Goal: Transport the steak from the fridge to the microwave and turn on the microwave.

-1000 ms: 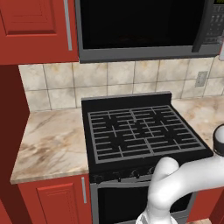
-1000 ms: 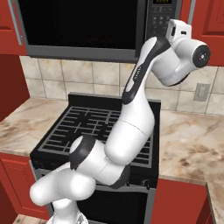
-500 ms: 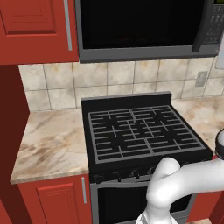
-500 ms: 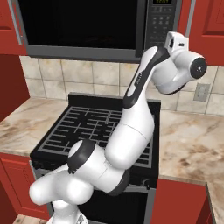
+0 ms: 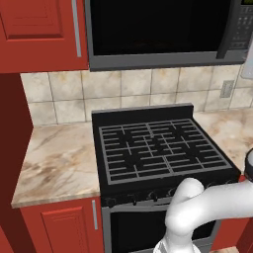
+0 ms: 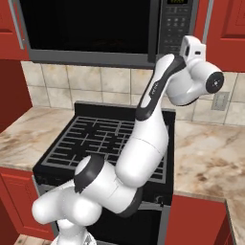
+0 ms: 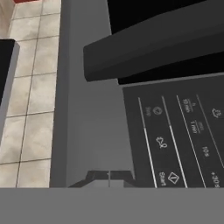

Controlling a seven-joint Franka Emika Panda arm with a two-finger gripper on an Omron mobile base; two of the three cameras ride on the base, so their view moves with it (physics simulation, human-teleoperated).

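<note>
Now the pincer (image 7: 109, 176) is closed with nothing in it, its tips pressed together low in the hand view, just beside the microwave (image 5: 158, 29) keypad (image 7: 183, 140). Shut tips make one blunt point, which suits pressing the Start key (image 7: 168, 178) close by. The microwave door (image 6: 91, 24) looks shut; the steak is probably behind its dark glass, though I cannot tell. Below sit the stove (image 5: 158, 148) and worktop (image 5: 54, 163).

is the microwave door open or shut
Shut: the microwave door sits flush in its frame in both base views, dark glass facing out.
</note>
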